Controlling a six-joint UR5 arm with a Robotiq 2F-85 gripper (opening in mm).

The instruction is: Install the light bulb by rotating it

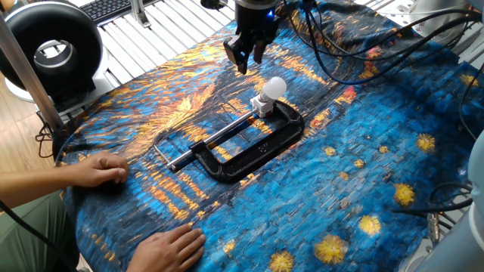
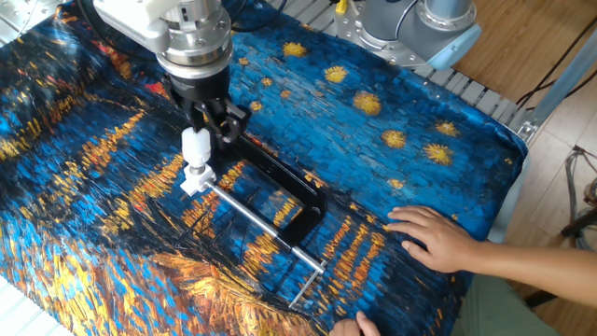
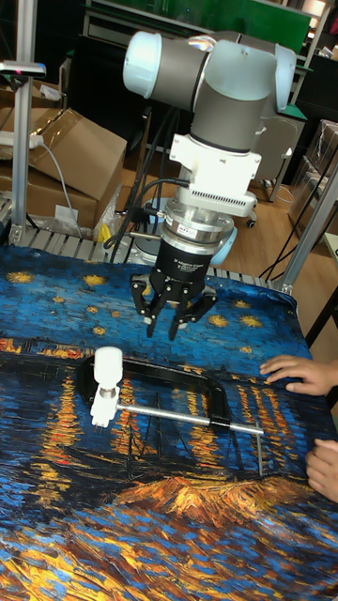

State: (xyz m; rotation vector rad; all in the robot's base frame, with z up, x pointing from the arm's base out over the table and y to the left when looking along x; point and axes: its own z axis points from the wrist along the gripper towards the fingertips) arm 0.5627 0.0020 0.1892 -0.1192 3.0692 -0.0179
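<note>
Tall fixed view: the black two-finger gripper [image 3: 166,324] is seen hanging clear above the black metal C-clamp [image 3: 188,390], a gap hidden in the other fixed view; its fingers are parted, nothing is held; the small frosted white light bulb [image 3: 108,366] stands upright in its white socket block [image 3: 102,406], clamped on the painted blue-and-orange cloth [image 3: 169,526].

cloth [image 1: 363,151]: blue-and-orange starry print, covers table | C-clamp [image 1: 249,147]: black, lying flat on cloth; silver screw rod points toward cloth edge | fan [image 1: 49,53]: black, round, left | keyboard [image 1: 106,7]: behind table | cardboard box [image 3: 80,150]: background
</note>
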